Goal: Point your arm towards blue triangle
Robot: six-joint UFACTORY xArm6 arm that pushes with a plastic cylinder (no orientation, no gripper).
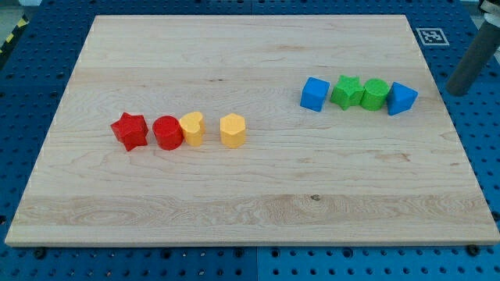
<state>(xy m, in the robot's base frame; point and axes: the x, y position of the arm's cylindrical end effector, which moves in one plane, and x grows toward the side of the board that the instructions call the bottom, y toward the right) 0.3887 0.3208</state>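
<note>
Tip (454, 91) carries no gripper, nothing held; it sits off the board's right edge, right of the blue triangle (401, 98). Triangle ends a touching row: green cylinder (375, 94), green star (347, 91), blue cube (314, 94). Best approach: slide straight left, stop short of contact. Board (234, 211) edge close; open wood below the row.

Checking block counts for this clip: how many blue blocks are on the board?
2. A blue cube sits at the left end of the row near the view's right; the blue triangle sits at that row's right end. None appear hidden.
</note>
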